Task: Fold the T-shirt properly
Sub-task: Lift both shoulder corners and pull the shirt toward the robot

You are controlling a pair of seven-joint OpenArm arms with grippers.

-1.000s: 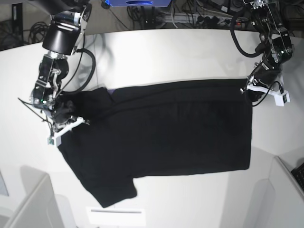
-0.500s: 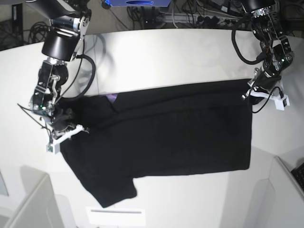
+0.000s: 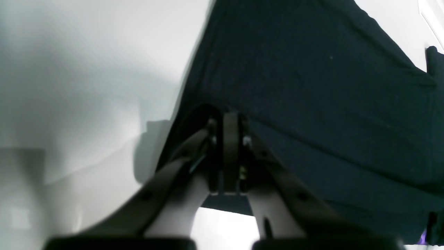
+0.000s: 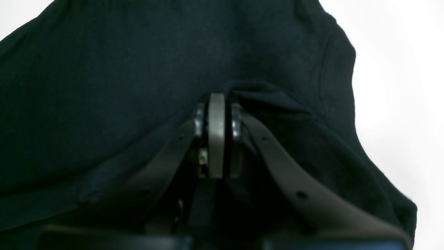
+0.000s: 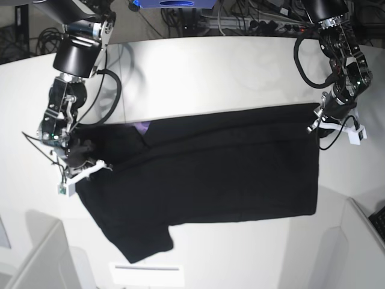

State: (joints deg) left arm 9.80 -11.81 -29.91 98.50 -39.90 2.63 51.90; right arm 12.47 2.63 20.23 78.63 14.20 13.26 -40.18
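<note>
Both tools, left (image 5: 317, 118) and right (image 5: 84, 168), clamped on shirt (image 5: 216, 168); both holding it almost still.

Surface: white table (image 5: 198, 66) with a rounded far edge, filling most of the base view
On it: black T-shirt (image 5: 216, 180) spread across the middle, one sleeve toward lower left
Lower centre: a pale flat strip (image 5: 145, 274), possibly a label, at the near edge
</note>
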